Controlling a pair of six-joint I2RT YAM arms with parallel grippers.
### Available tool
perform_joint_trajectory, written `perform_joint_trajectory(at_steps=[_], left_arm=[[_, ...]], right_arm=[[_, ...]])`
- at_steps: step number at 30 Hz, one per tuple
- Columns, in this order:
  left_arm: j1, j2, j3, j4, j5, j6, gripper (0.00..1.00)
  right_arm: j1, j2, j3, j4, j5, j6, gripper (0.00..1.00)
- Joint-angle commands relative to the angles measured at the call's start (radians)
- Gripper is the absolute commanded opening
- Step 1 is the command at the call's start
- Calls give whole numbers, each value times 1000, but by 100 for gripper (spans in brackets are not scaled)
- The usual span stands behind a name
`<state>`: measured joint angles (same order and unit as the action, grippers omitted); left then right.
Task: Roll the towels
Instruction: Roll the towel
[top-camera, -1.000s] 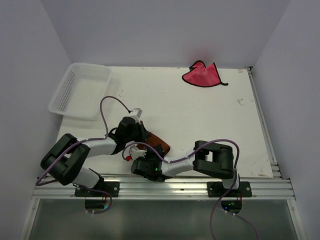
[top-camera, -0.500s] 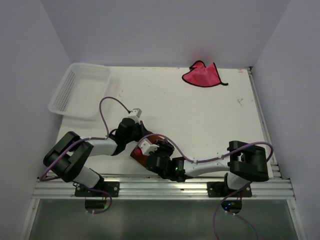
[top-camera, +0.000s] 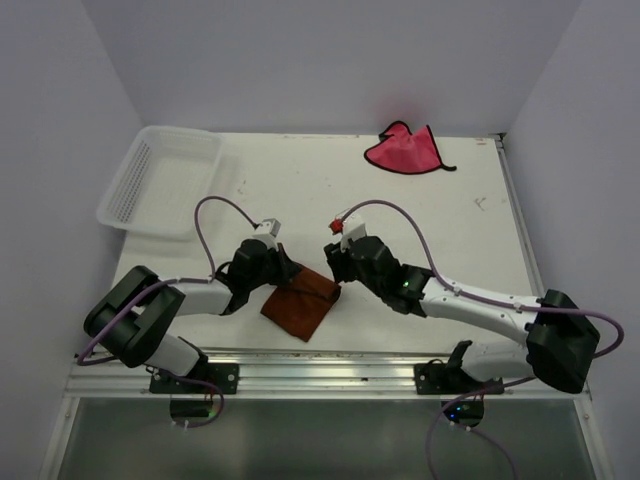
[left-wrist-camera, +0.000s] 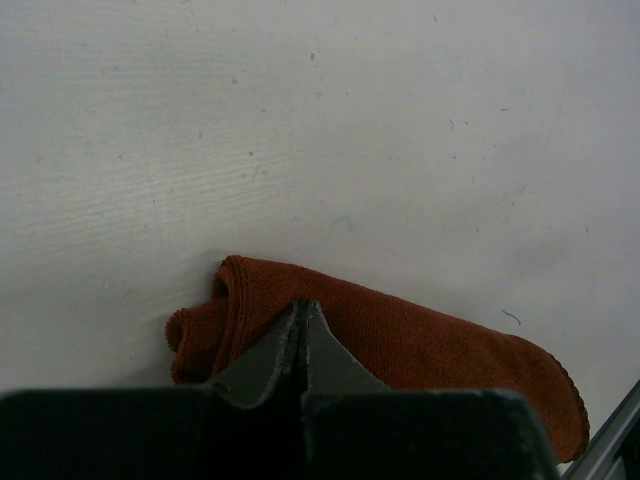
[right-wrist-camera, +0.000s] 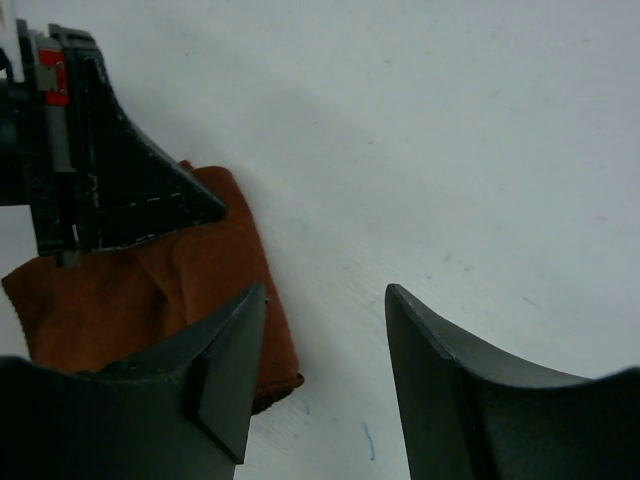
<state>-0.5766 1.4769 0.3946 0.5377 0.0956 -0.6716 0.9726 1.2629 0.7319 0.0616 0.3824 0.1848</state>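
Rust-brown and fuzzy, the folded towel (top-camera: 300, 308) lies near the front edge of the table (top-camera: 420, 220), between our two arms. The left gripper (left-wrist-camera: 303, 312) has its jaws closed to a point, and that point rests on the towel near its folded end. We cannot tell whether any cloth is caught between them. The right gripper (right-wrist-camera: 325, 295) hangs open and empty just beside the towel's other edge. The pink towel (top-camera: 405, 150) lies well apart at the far edge, and the white mesh basket (top-camera: 160, 180) sits at the far left corner.
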Motion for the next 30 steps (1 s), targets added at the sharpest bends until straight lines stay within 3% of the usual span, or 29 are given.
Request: perform_joint_trajectory(at_steps=[1,6,13,18,23,30], left_arm=[[9,2,-30,-38,-48,7,0],[7,-13,-36,-36,-50,10,0],[7,-20,-37,-35,-43,9,0],[6,-30,-49,-21,-46,1,0],[6,-36,-46,-33,-62,1,0],[7,-53,-28,-71,-122,30,0]], right_arm=[[-35,97,61,-14,-296,91,56],[-129,268,96,94,-545,188,60],[-156,437,133,165,-682,237,67],[-156,461,121,175,-700,237,66],[-156,466,95,167,-769,206,59],[-155,418,38,89,-801,150,60]])
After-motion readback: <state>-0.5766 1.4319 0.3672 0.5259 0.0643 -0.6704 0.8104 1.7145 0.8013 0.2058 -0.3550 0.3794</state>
